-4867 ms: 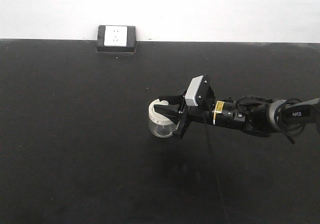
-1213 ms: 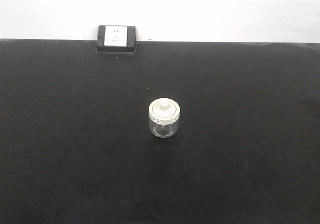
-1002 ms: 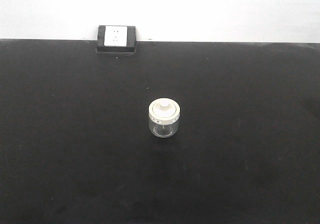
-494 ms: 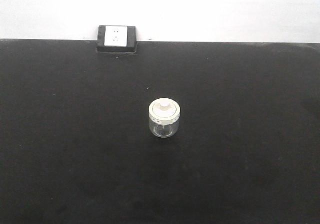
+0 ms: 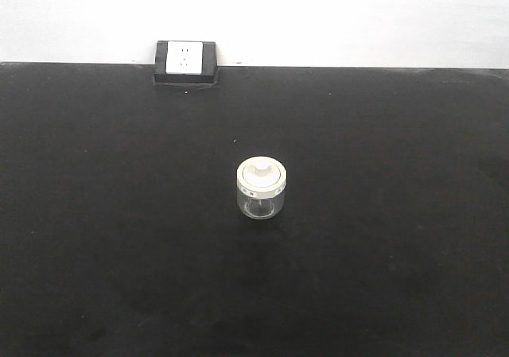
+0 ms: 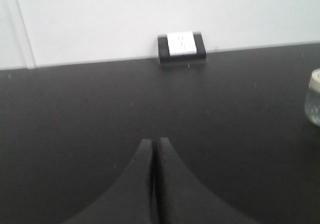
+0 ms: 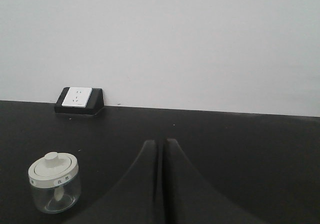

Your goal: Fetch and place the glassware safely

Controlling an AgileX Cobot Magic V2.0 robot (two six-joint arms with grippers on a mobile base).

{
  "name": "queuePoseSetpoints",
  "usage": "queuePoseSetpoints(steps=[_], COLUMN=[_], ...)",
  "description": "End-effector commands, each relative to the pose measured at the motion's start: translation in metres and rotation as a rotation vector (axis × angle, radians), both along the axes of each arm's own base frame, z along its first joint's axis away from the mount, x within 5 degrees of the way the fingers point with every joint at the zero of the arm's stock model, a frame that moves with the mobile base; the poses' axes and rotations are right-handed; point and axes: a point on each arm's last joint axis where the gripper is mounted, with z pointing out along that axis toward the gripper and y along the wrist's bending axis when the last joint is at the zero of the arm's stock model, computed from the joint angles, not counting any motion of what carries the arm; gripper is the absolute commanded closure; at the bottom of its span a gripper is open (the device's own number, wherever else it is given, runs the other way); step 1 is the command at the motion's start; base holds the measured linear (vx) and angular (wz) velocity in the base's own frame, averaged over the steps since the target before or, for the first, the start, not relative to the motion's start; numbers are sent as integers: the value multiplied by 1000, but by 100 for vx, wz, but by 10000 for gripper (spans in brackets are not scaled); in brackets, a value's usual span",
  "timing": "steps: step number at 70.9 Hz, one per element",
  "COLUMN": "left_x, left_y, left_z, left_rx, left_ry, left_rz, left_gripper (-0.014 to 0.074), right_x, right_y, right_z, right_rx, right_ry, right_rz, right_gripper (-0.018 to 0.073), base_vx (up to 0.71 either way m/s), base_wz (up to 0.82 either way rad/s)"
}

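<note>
The glassware [image 5: 261, 188], a squat clear jar with a cream-white knobbed lid, stands upright and alone in the middle of the black table [image 5: 119, 238]. The right wrist view has the jar [image 7: 53, 182] at lower left, well left of my right gripper [image 7: 161, 141], whose jaws are pressed together with nothing between them. In the left wrist view only an edge of the jar [image 6: 314, 103] shows at the far right, far from my left gripper [image 6: 153, 140], also shut and empty. Neither arm appears in the front view.
A black block with a white socket face [image 5: 185, 60] sits at the table's back edge against the white wall; it also shows as the socket block [image 6: 181, 47] and the socket block [image 7: 78, 100] in the wrist views.
About ten seconds ago the right gripper was around the jar; since then that arm has withdrawn out of the front view. The jar has stayed in place over the last second.
</note>
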Motion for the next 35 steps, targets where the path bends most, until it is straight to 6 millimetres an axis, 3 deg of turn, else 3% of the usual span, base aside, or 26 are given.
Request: queuePoseSetpoints(steps=[1, 35], left_x=[-1, 0], left_y=[0, 0], left_z=[-5, -6], left_rx=[-9, -9], left_ry=[-41, -27], left_rz=[-1, -1], left_gripper=[603, 603], right_x=[0, 0], right_y=[-2, -2], right_z=[9, 9], right_rx=[-49, -49], right_ry=[-28, -28], right_rz=[-28, -28], right_gripper=[562, 562], base_vx=[0, 0], base_wz=[0, 0])
